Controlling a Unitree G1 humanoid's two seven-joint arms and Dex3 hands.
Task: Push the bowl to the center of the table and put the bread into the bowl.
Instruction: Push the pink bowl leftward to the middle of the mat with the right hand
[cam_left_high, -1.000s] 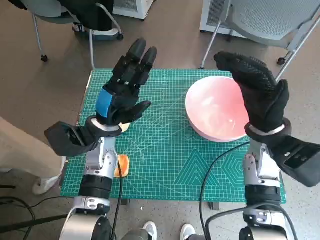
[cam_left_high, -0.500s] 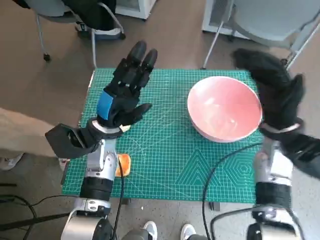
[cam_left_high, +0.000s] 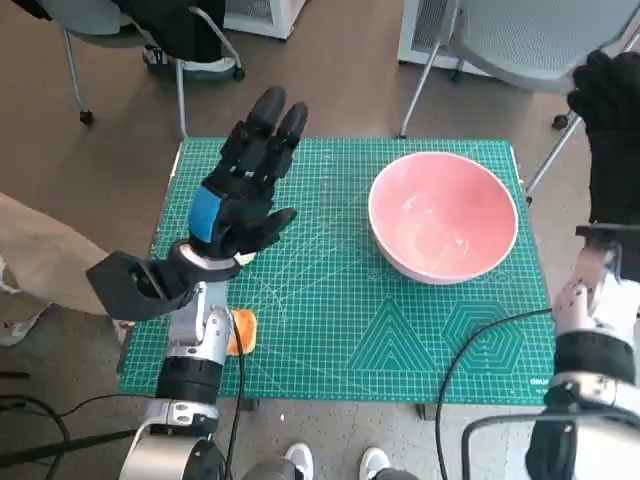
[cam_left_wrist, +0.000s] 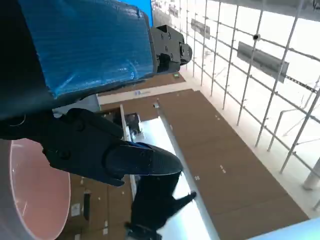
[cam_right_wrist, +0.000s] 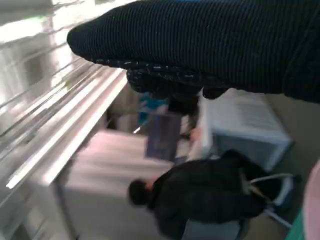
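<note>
One green cutting mat covers the small table and fills the middle of the head view; on it sit one pink bowl, one piece of bread and a pale item partly hidden behind the left hand. Two office chairs show along the top edge, a pale mesh one at the upper right and a darker one at the upper left. The bowl stands right of centre in the frame, near the mat's far right corner, upright and empty. The bread, orange-brown, lies at the lower left of the mat, half hidden behind the left forearm. The left hand is raised over the upper left of the mat, blue-taped back upward, fingers stretched toward the far edge and thumb out to the side, holding nothing; the bread lies below it in the frame, well apart, and the bowl is off to its right. The right hand, gloved, stands upright at the right edge of the frame, outside the mat and right of the bowl without touching it; whether its fingers are spread or curled I cannot tell.
</note>
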